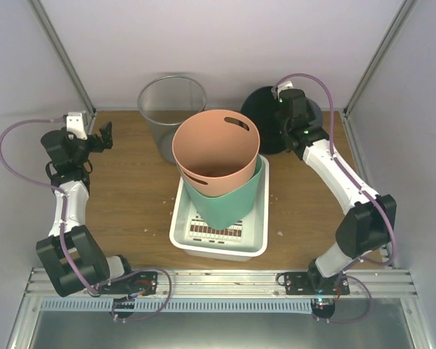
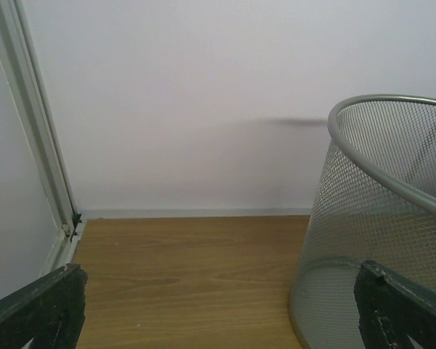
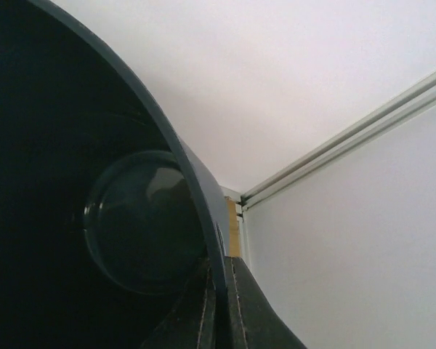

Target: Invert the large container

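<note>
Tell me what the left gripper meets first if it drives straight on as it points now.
Likely the mesh bin, in line with one open jaw of the left gripper; between the jaws the way looks free to the back wall.

The black large container (image 1: 259, 118) seems tipped, back right.

Counter (image 1: 123, 196) is lying open left of the mesh bin (image 1: 167, 109); stacked buckets (image 1: 216, 153) are blocking the middle; a black bin (image 1: 261, 120) is crowding back right.
</note>
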Robot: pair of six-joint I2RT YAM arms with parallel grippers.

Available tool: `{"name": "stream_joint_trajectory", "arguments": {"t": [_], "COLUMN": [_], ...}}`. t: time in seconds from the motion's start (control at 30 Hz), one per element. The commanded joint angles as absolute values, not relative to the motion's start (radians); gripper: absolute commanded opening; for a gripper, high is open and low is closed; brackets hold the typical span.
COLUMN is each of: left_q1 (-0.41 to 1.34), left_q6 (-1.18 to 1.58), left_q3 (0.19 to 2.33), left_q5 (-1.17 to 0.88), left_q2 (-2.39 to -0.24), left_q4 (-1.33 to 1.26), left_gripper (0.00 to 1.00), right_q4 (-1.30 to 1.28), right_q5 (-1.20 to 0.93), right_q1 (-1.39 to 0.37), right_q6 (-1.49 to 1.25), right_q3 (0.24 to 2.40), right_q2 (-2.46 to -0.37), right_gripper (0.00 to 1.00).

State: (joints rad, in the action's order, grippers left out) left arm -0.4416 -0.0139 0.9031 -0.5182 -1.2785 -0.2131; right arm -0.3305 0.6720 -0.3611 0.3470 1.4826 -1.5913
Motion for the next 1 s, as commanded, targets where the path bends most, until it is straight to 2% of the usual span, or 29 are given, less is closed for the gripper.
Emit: {"name": "stream_joint_trajectory", "arguments": {"t": [0.0,0.5,0.77,0.97], "left_q1": [-0.45,-0.449,-0.449,-0.449], "left_q6": [0.016,-0.018,-0.031,-0.021], "left_q3": [0.946,0.957,0.978,0.985], "left_q5": [-0.541,-0.509,-0.498,-0.502], "left_q2": [-1.291,-1.3,-1.298,-1.299], "left_q4": [-0.274,-0.258,-0.242,-0.24], "left_gripper": [0.99,0.99,0.99,0.99], "right_q4": [-0.316,-0.723,-0.797,-0.82], "right_q5": [0.668,0.024,-0.324,-0.464], "right_q1": [-0.336,-0.192,-0.094,-0.064], "right_q6": [0.333,0.07,0.011,0.009], "right_q3": [1.493,1.711,1.743,1.714], "right_q2": [-1.619,-1.785,-1.844,-1.891], "right_gripper": [0.01,0.01,0.01,0.01]}}
